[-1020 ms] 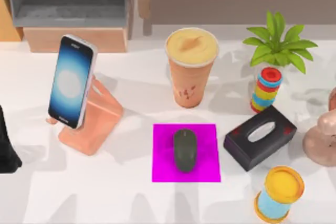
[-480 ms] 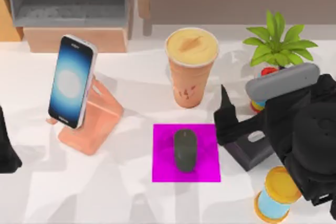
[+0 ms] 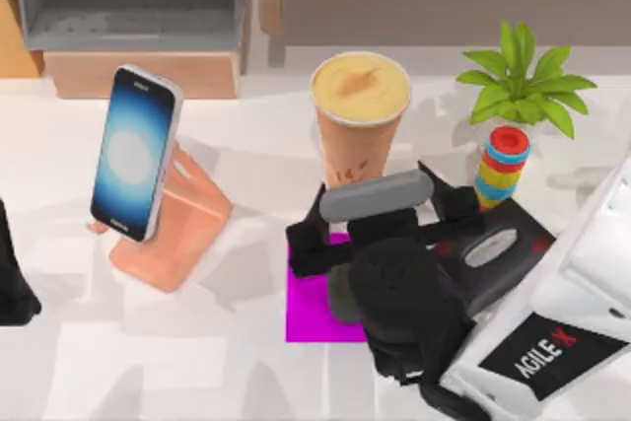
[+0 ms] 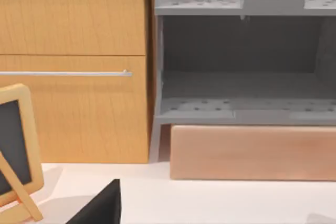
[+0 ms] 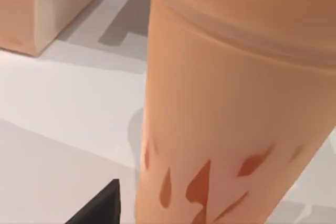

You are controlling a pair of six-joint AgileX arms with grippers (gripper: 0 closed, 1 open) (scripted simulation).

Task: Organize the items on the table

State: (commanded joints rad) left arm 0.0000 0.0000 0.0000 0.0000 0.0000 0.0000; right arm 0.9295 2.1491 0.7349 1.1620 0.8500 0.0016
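The smartphone [image 3: 135,153] stood on its stand and the mouse [image 3: 340,300] lay on the mat. The right pincer [image 3: 375,206], spread apart, sat just before the unmoved cup [image 3: 360,125].

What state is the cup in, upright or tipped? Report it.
Upright. The top view shows the cup standing on its base on the table, creamy top facing up; the right gripper is beside it.
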